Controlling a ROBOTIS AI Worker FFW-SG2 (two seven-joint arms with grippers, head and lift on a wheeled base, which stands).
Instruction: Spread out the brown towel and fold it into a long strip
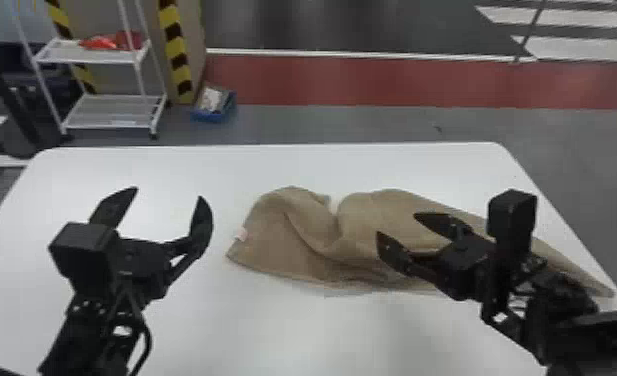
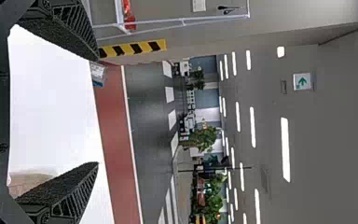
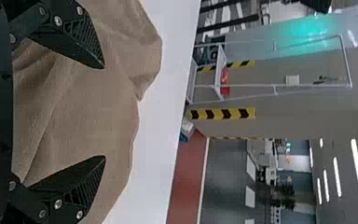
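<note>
Head view, nearest first: the left gripper [image 1: 167, 193] stands over the robot's left part of the white table [image 1: 272, 330], its fingers spread wide; the right gripper [image 1: 397, 224], fingers likewise parted, lies over the towel. The brown towel [image 1: 282, 250] is loosely crumpled, with raised folds and a small pale tag [image 1: 241, 234] at its left end; it extends from the middle of the table to near the right edge, where it narrows to a point. Beyond the table, a blue box [image 1: 209, 117] sits on the grey floor beside a yellow-and-black striped post [image 1: 174, 45]. A white rack [image 1: 87, 57] stands to the left, with a red item [image 1: 99, 42] on its upper shelf; a red floor band [image 1: 372, 80] runs across behind. Left wrist view: part of the towel appears by one finger, and leafy plants [image 2: 204, 138] stand in the distance. Right wrist view: the towel spans the gap between the fingers; whether they touch it cannot be told.
</note>
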